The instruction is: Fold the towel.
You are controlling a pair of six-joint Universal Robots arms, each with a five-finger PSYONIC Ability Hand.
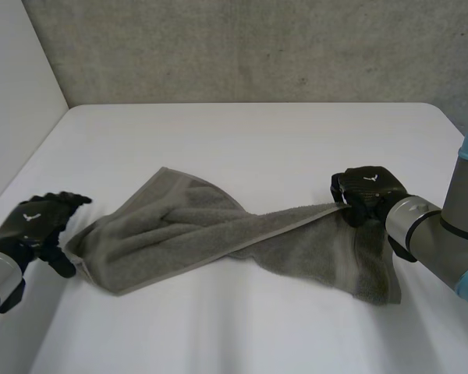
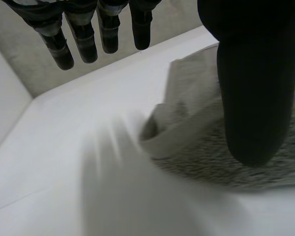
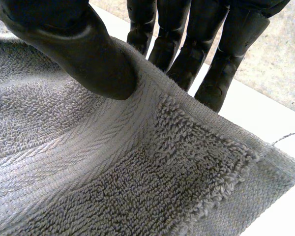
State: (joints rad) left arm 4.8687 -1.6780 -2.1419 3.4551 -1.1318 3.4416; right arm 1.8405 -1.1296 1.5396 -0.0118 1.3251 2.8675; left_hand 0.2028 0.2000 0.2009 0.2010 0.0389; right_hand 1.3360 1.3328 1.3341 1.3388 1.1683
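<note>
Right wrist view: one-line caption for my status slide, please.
Right robot hand pinches the hemmed edge of the grey towel between thumb and fingers, near a corner, over the white table.

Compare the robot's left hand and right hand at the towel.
The right hand pinches the towel's edge between thumb and fingers; the left hand is open, fingers straight, holding nothing. The right hand is at the towel's right end, the left hand at its left end. Both are black.
</note>
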